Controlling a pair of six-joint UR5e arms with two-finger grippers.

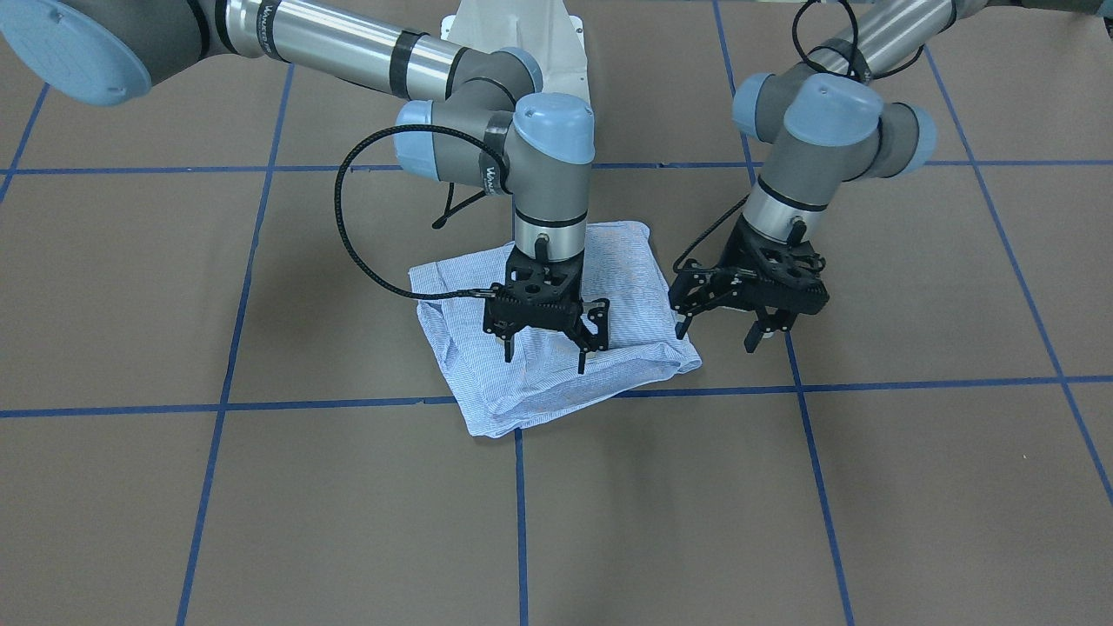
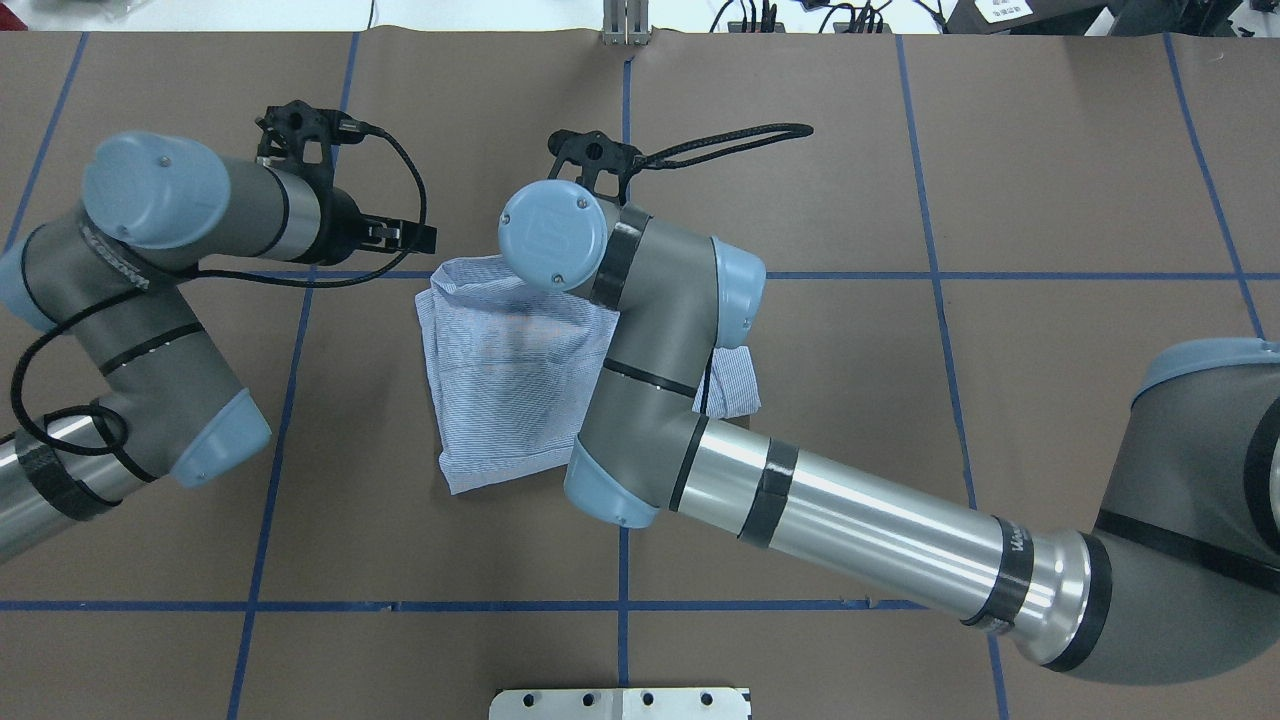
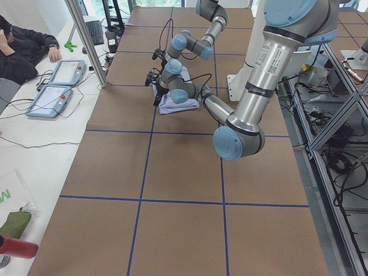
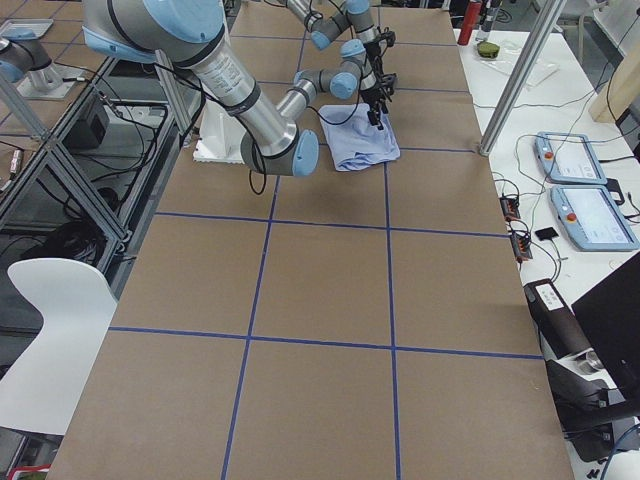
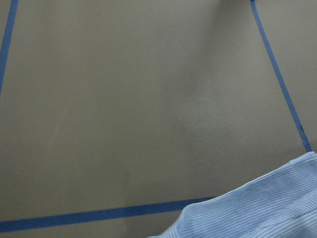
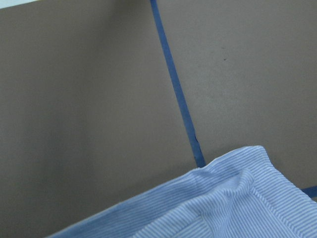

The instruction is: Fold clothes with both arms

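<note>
Nearest the overhead lens, the right arm point(image 2: 880, 520) comes in large from the lower right of the frame and bends at mid-frame over the shirt, hiding part of it. Under everything lies the brown counter point(image 1: 913, 487), marked into squares by blue tape lines point(image 1: 817, 452). At the left edge of the overhead view the left arm point(image 2: 150, 330) doubles back on itself, its wrist ending just left of the cloth.

In the middle of the front-facing view lies the shirt point(image 1: 522, 391), light blue with fine white stripes, folded into a rough square packet. It lies flat on the counter, with its lower edge across a horizontal tape line.

The right hand point(image 1: 546, 352) points down at a slant over the centre of the packet. Its fingers are spread apart with nothing held between them, and their tips are above the cloth, clear of its surface. The left hand point(image 1: 715, 337) hangs over bare counter just beside the packet's lower right corner in that view, released too, fingers apart and empty.
</note>
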